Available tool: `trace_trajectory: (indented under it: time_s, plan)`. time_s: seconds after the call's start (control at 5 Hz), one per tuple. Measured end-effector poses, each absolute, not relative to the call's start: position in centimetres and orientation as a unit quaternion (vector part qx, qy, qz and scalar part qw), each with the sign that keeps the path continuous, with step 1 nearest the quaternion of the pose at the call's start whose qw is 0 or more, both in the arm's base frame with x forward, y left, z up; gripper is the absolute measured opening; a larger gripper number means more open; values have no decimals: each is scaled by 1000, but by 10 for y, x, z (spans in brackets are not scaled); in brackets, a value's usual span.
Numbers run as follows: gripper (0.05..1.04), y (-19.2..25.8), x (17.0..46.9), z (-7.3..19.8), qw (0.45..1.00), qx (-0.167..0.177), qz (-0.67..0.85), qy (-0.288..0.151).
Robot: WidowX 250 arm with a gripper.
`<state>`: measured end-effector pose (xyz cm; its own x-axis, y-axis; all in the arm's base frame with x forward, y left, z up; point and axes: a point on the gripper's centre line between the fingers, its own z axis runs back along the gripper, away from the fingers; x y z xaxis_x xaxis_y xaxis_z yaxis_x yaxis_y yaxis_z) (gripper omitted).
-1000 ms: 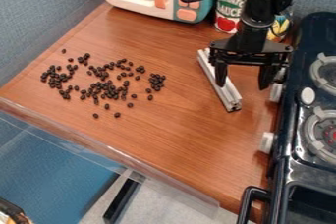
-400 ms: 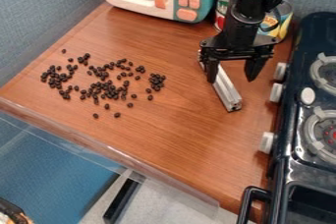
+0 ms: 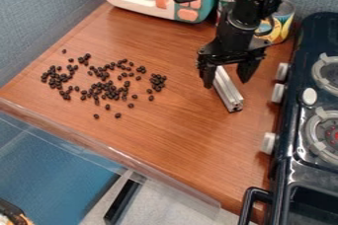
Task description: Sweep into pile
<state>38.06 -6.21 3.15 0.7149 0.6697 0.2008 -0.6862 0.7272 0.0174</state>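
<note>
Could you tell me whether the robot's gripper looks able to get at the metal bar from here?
Probably yes: the open gripper hangs over the far end of the metal bar, with nothing visible in the way.

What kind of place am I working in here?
Probably a toy kitchen mock-up rather than a real one: a teal play microwave with peach buttons at the back, a stove with knobs along its side, and cans beside the microwave, all around a wooden worktop.

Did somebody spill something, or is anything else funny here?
Small dark bean-like bits are scattered over the left part of the wooden counter, some off alone. They look spilled, maybe on purpose for sweeping. Nothing looks broken.
</note>
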Motion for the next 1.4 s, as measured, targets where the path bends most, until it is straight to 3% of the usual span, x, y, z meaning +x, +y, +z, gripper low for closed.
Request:
trace_trajectory:
  time_s: [0.2,0.6,1.0,1.4]
  plan:
    - [948,-58,384,22,917,30,388,-88]
    - [393,-58,383,13,914,4,396,-85]
    - [383,-55,383,16,935,-25,349,-54]
    - [383,-23,381,38,966,-56,250,-42]
